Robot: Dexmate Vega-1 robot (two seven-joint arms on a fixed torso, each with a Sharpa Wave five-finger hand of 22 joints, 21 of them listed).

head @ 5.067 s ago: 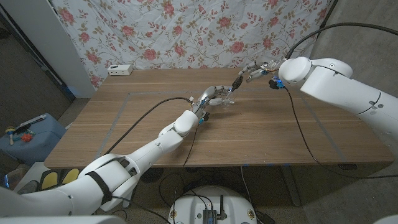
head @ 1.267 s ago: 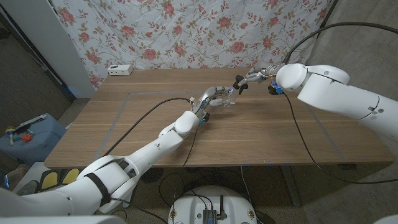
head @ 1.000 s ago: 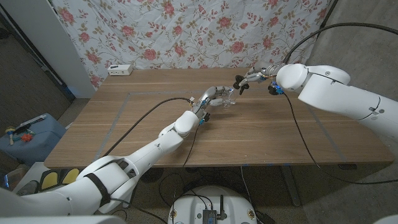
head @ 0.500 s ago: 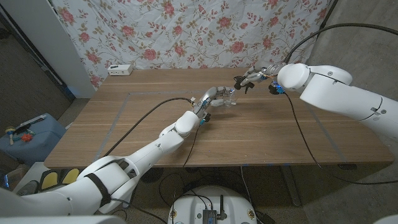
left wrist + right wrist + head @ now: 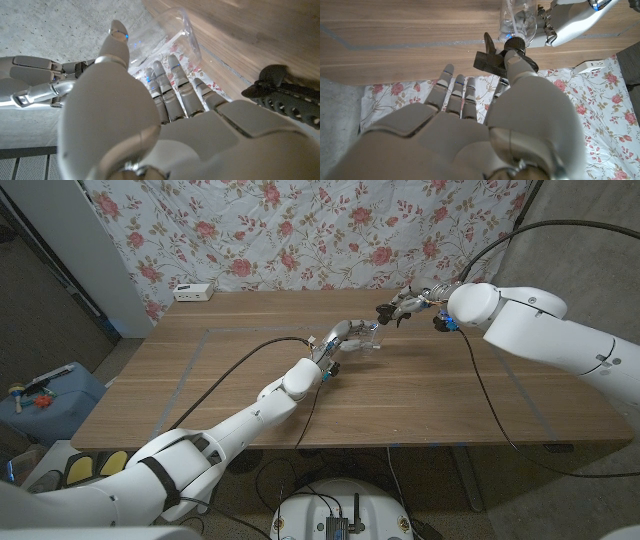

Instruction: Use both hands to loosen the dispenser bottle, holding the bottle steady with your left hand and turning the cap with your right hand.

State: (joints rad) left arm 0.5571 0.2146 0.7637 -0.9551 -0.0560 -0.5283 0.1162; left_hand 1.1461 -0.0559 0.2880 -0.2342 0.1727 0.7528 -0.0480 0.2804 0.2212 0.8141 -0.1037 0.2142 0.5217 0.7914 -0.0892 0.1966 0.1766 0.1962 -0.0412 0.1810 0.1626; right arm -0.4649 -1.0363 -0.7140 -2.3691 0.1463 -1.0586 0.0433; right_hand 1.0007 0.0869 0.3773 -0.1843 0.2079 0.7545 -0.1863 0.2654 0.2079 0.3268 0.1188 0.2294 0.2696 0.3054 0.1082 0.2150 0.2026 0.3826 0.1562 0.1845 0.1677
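Clear bottle point(image 5: 370, 339) — black dispenser cap point(image 5: 501, 58) — held above table.

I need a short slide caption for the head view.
Left hand holds clear bottle; right hand at its cap.
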